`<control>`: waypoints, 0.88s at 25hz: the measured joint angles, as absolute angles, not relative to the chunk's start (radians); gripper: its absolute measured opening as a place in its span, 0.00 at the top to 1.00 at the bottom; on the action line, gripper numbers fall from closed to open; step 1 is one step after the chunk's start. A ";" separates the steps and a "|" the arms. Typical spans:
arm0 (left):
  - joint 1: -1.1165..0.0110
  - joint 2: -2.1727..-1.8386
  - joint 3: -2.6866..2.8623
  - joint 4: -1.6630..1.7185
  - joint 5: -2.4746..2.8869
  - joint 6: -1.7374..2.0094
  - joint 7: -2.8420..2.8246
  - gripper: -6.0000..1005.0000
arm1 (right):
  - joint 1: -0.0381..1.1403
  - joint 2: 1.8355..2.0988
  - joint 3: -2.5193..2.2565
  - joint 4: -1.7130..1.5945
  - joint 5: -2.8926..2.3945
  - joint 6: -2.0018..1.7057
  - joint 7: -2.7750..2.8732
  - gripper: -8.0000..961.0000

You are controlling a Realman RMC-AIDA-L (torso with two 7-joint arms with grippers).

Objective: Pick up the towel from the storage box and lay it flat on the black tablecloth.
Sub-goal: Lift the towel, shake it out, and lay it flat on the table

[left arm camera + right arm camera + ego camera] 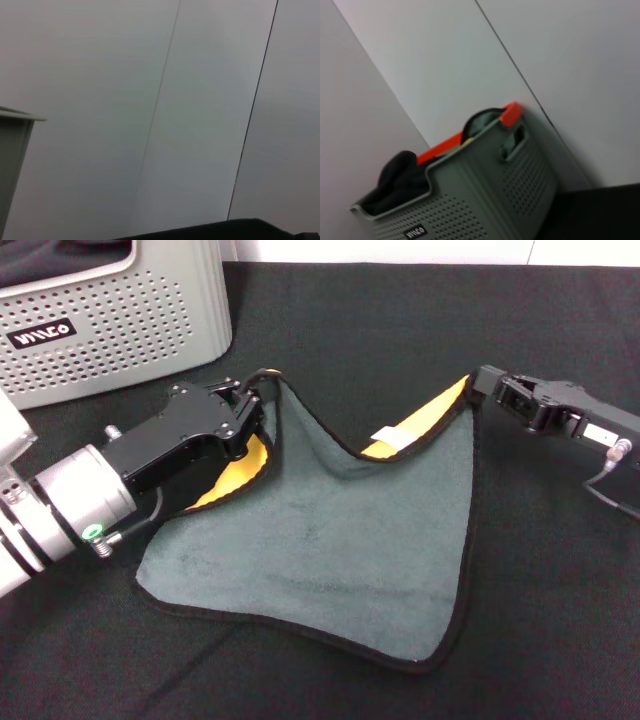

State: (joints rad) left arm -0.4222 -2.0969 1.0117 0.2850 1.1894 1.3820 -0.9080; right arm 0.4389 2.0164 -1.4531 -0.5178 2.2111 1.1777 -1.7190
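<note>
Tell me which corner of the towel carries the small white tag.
The far edge of the towel, between the two held corners and nearer the one the right gripper pinches. The white tag sits where the yellow underside folds over.

Black tablecloth [400, 330] bears towel [340, 560], storage box [120, 325]

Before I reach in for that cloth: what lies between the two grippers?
Head view: only the towel spans from left gripper to right gripper.
</note>
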 joint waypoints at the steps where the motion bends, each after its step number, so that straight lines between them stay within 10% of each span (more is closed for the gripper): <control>1: -0.428 -2.097 1.012 0.280 1.189 1.375 -0.897 0.97 | 0.444 2.018 -1.455 -0.512 2.211 1.167 -1.718 0.99; 22: -0.470 -2.100 1.013 0.275 1.164 1.283 -0.570 0.97 | 0.488 2.023 -1.456 -0.496 2.218 0.977 -1.714 0.99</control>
